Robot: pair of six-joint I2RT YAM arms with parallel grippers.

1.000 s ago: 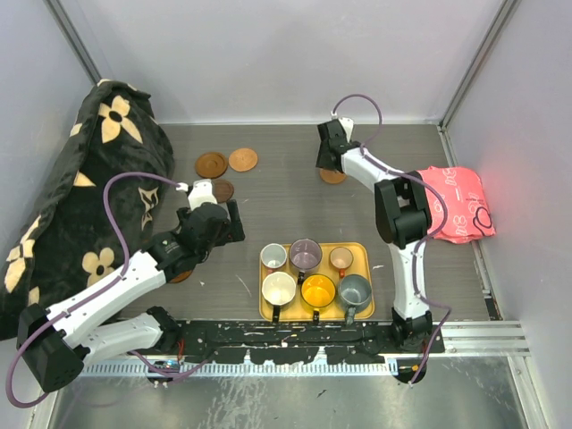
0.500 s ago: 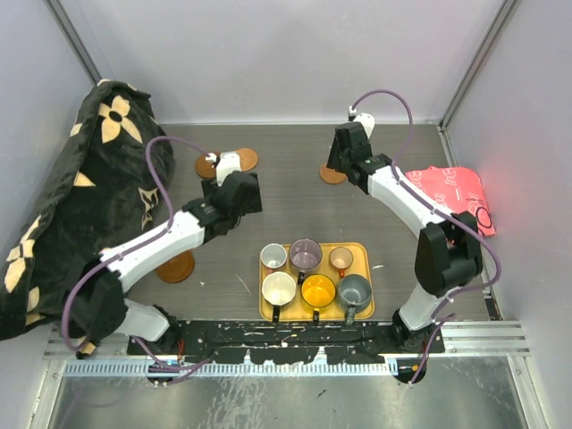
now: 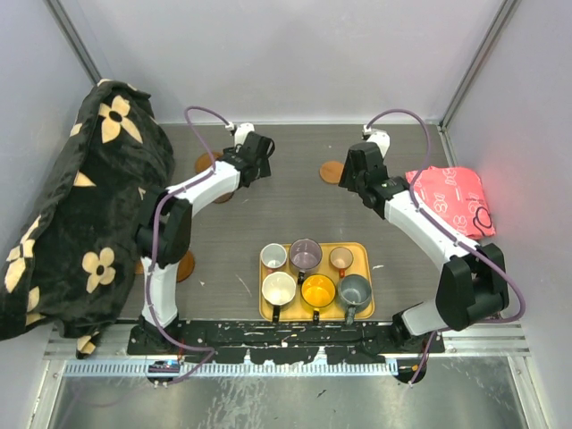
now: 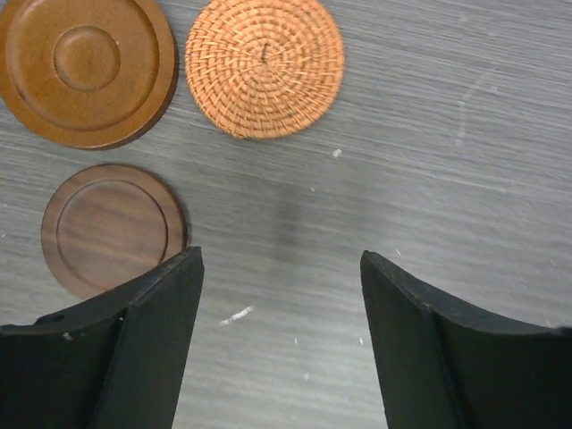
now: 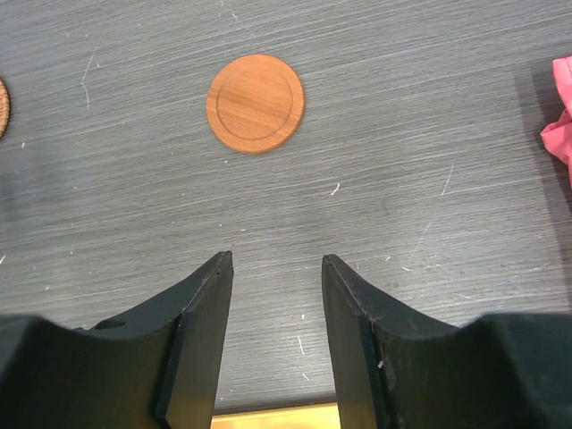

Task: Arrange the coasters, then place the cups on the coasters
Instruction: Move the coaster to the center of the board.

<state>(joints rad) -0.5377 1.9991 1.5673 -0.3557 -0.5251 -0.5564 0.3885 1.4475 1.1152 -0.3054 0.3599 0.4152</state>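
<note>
My left gripper (image 4: 281,259) (image 3: 257,159) hovers open above bare table with nothing between its fingers. In the left wrist view three coasters lie just ahead of it: a rimmed brown coaster (image 4: 87,67) (image 3: 206,164), a woven orange coaster (image 4: 264,64) and a dark brown coaster (image 4: 112,228) (image 3: 224,194). My right gripper (image 5: 277,259) (image 3: 357,175) is open and empty, a short way to the right of an orange-brown coaster (image 5: 256,102) (image 3: 332,171). Another coaster (image 3: 185,266) lies by the left arm. Several cups stand on the yellow tray (image 3: 365,253), among them white (image 3: 273,256), purple-grey (image 3: 305,254) and orange-yellow (image 3: 318,290).
A black blanket with cream flowers (image 3: 80,206) is heaped along the left side. A pink cloth (image 3: 451,201) (image 5: 561,125) lies at the right. The tray's yellow edge (image 5: 277,417) shows just under my right fingers. Walls close in the back and both sides.
The left arm has swung from the near left out to the back, over the group of coasters, and its jaws have narrowed. The right gripper has drawn back slightly from its coaster.
</note>
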